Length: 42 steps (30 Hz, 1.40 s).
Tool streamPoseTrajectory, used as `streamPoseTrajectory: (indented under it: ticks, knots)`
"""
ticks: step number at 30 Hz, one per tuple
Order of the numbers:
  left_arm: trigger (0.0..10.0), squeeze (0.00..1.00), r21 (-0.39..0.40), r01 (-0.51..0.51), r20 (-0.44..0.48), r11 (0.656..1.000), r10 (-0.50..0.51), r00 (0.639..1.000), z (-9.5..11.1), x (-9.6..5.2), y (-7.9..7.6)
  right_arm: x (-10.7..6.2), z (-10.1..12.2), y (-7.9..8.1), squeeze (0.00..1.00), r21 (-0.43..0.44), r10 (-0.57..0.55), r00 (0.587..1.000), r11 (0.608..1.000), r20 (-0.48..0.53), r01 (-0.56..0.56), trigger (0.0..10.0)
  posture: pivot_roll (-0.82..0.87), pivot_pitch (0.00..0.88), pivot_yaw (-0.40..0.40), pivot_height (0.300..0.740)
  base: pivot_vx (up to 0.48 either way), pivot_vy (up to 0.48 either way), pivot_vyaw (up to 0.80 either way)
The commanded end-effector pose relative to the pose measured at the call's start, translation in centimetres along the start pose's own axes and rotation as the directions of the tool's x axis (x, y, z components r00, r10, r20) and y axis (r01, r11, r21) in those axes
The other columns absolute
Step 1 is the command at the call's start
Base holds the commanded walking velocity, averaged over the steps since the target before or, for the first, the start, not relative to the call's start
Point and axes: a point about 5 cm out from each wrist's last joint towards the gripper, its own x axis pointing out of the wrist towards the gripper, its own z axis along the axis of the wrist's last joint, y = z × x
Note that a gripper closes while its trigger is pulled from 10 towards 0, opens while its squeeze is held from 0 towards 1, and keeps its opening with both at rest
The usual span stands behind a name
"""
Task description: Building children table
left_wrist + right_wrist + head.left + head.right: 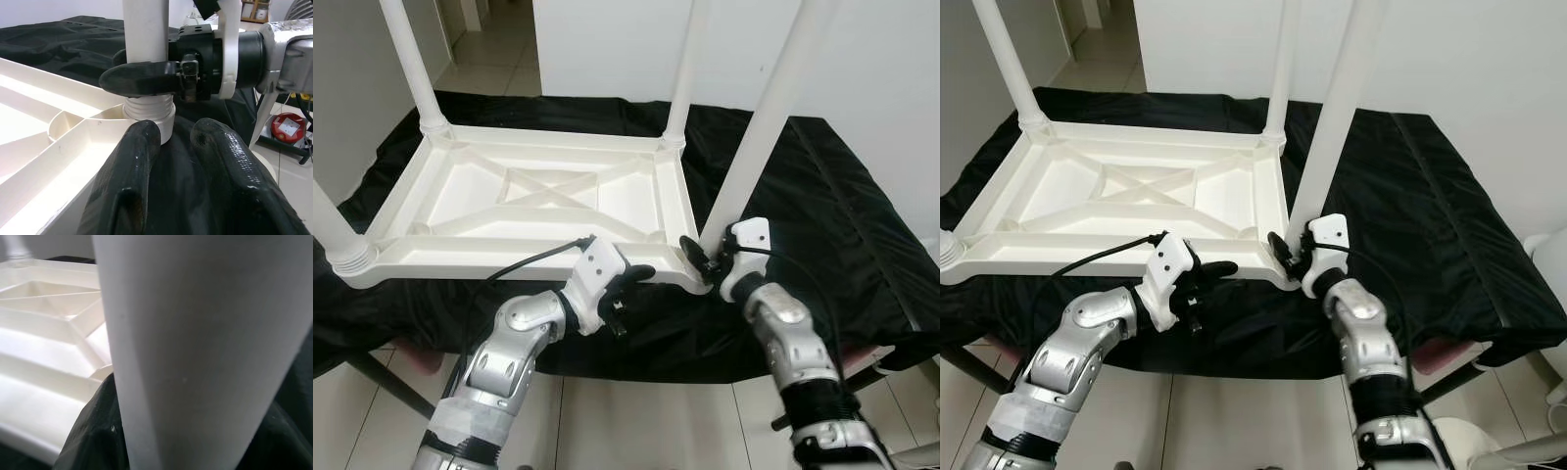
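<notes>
A white plastic children's table [538, 186] lies upside down on a black cloth. Legs stand up from its corners: far left [411, 59], far right [685, 69], near left [333, 230] and near right [773, 108]. My right gripper [705, 257] is shut on the near right leg just above its threaded base [149, 110], one black finger [142, 78] wrapping the front of it. That leg [195, 342] stands very close in the right wrist view. My left gripper [631, 289] is open at the table's front edge, just left of that corner, holding nothing between its fingers [129, 166].
The black cloth [842, 196] covers a low platform and hangs over its front edge. White walls stand behind and to the right. Tiled floor [636, 421] lies below me. A red object [291, 125] sits on the floor beyond the platform.
</notes>
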Motion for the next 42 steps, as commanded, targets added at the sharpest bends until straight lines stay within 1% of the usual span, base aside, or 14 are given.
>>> streamPoseTrajectory:
  ticks: [1,2,6,7,12,20,21,22,29,30,31,34,38,42]
  knots:
    - [10.0,0.00,-0.007,-0.041,-0.006,0.999,0.041,0.999,-0.2,0.3,-0.1,-0.2,-0.4,0.4,0.00,-0.023,-0.069,0.997,0.997,-0.026,0.069,10.0,-0.01,0.063,-0.028,0.740,0.000,0.000,0.00]
    - [10.0,0.00,-0.007,-0.038,-0.006,0.999,0.038,0.999,-0.2,0.3,-0.2,-0.3,-0.3,0.6,0.00,-0.029,-0.086,0.996,0.996,-0.020,0.086,10.0,-0.01,0.063,-0.028,0.740,0.000,0.000,0.00]
    - [10.0,0.00,-0.009,-0.023,-0.004,1.000,0.023,1.000,-0.1,0.4,-0.3,-0.8,-0.3,1.1,0.00,0.000,-0.318,0.948,0.948,-0.031,0.318,10.0,-0.02,0.062,-0.022,0.740,0.000,0.000,0.00]
    - [10.0,0.00,-0.009,-0.023,-0.004,1.000,0.023,1.000,-0.1,0.4,-0.3,-0.8,-0.3,1.1,0.00,0.000,-0.318,0.948,0.948,-0.031,0.318,10.0,-0.02,0.062,-0.022,0.740,0.000,0.000,0.00]
    - [10.0,0.00,-0.008,-0.017,-0.001,1.000,0.017,1.000,-0.1,0.6,-0.4,-0.7,-0.7,2.6,0.00,0.095,-0.458,0.885,0.880,-0.088,0.465,10.0,-0.01,0.060,-0.025,0.740,0.000,0.000,0.00]
    - [10.0,0.00,-0.017,-0.008,0.009,1.000,0.009,1.000,0.0,1.0,-0.9,-0.5,0.4,3.0,0.00,0.106,-0.396,0.917,0.911,-0.039,0.398,10.0,-0.02,0.059,-0.034,0.740,0.000,0.000,0.00]
    - [10.0,0.00,-0.017,-0.012,0.009,1.000,0.012,1.000,0.0,1.0,-0.8,-0.6,0.5,2.9,0.78,0.107,-0.398,0.917,0.910,-0.036,0.400,10.0,-0.01,0.058,-0.037,0.740,0.000,0.000,0.00]
    - [10.0,0.00,-0.017,-0.015,0.010,1.000,0.015,1.000,0.0,0.9,-0.8,-0.6,0.5,2.9,1.00,0.114,-0.398,0.917,0.910,-0.032,0.399,10.0,-0.01,0.057,-0.039,0.740,0.000,0.000,0.00]
    - [10.0,0.00,-0.016,-0.025,0.011,1.000,0.025,1.000,0.0,0.8,-0.8,-1.0,0.9,2.2,1.00,0.122,-0.344,0.939,0.931,-0.013,0.343,10.0,-0.01,0.051,-0.051,0.740,0.000,0.000,0.00]
    - [10.0,0.00,-0.015,-0.027,0.012,1.000,0.027,1.000,0.0,0.8,-0.8,-1.2,0.8,2.0,0.00,0.111,-0.266,0.964,0.957,-0.019,0.266,10.0,-0.01,0.049,-0.054,0.740,0.000,0.000,0.00]
    - [10.0,0.00,-0.015,-0.027,0.012,1.000,0.027,1.000,0.0,0.8,-0.8,-1.2,0.8,2.0,0.00,0.111,-0.266,0.964,0.957,-0.019,0.266,10.0,-0.01,0.049,-0.054,0.740,0.000,0.000,0.00]
    - [10.0,0.00,-0.014,-0.031,0.014,0.999,0.031,0.999,0.0,0.9,-0.8,-1.5,0.5,1.6,0.00,0.080,-0.131,0.991,0.988,-0.021,0.133,10.0,-0.01,0.048,-0.054,0.740,0.000,0.000,0.00]
    - [10.0,0.00,-0.014,-0.032,0.013,0.999,0.032,0.999,0.0,0.9,-0.7,-1.5,0.4,1.5,0.00,0.069,-0.096,0.995,0.993,-0.015,0.096,10.0,-0.01,0.045,-0.050,0.740,0.000,0.000,0.00]
    - [10.0,0.00,-0.007,-0.027,0.009,1.000,0.027,1.000,0.0,1.0,-0.7,-1.9,-0.2,0.8,0.00,0.008,0.009,1.000,1.000,-0.005,-0.009,10.0,-0.02,0.040,-0.045,0.740,0.000,0.000,0.00]
